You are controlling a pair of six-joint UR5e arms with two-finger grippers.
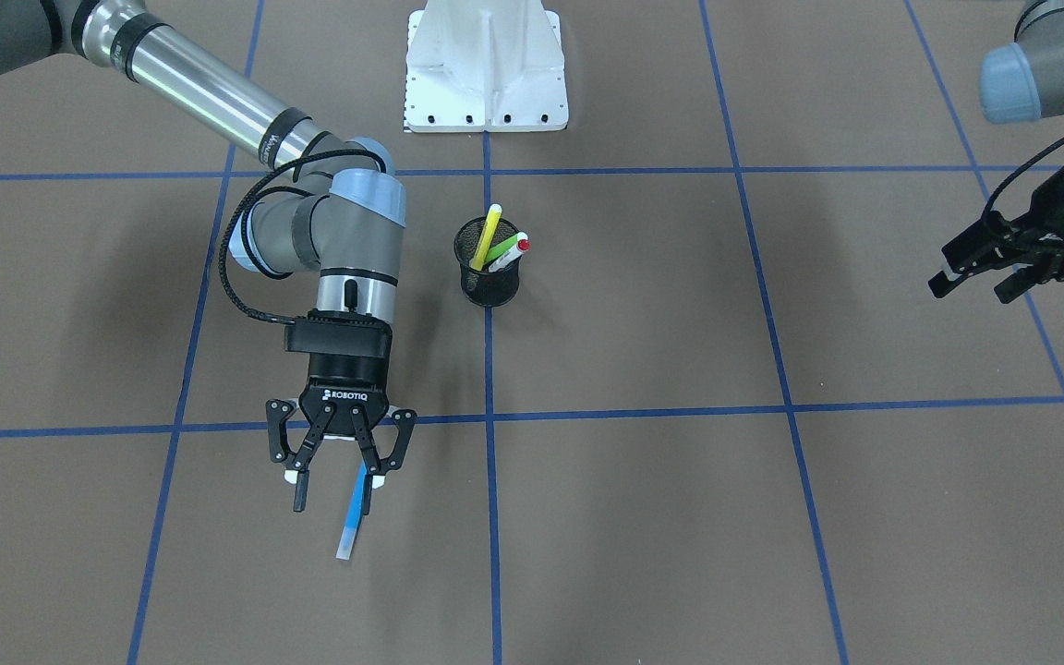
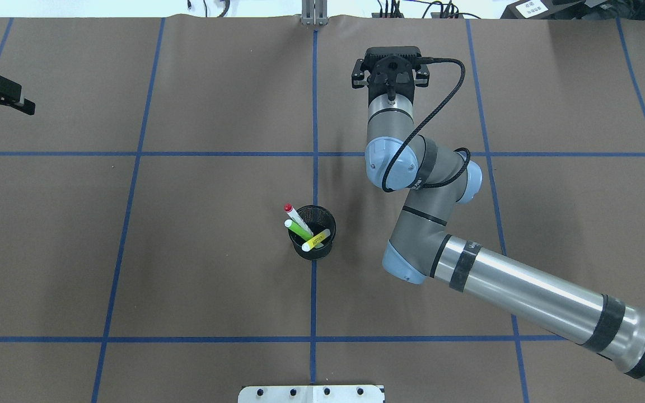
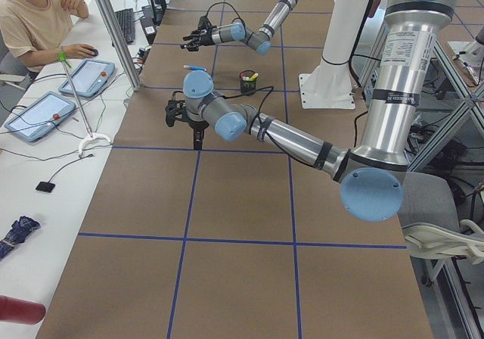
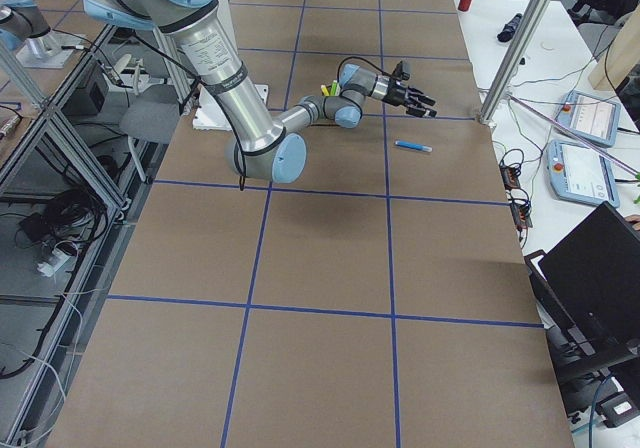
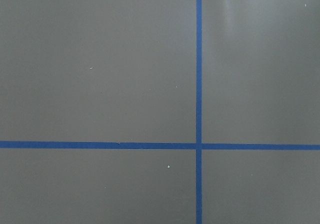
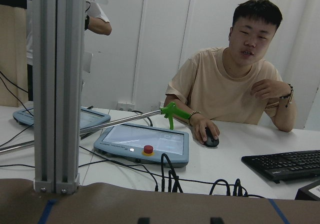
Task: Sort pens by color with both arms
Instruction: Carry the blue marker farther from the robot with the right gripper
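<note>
Blue pen (image 1: 348, 534), hidden overhead, lies below right gripper (image 1: 332, 503), fingers (image 1: 299, 489) wide; left gripper (image 1: 970, 292) likewise.

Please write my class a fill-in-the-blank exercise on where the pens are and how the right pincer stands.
1. The number of pens standing in the mesh cup is ____.
2. The loose pen lying on the table is coloured ____.
3. The right pincer by the loose pen has its jaws ____.
Missing words: three; blue; open.

Right end effector (image 1: 333, 497) spread, outstretched; left end effector (image 1: 973, 283) spread, aside.
</note>
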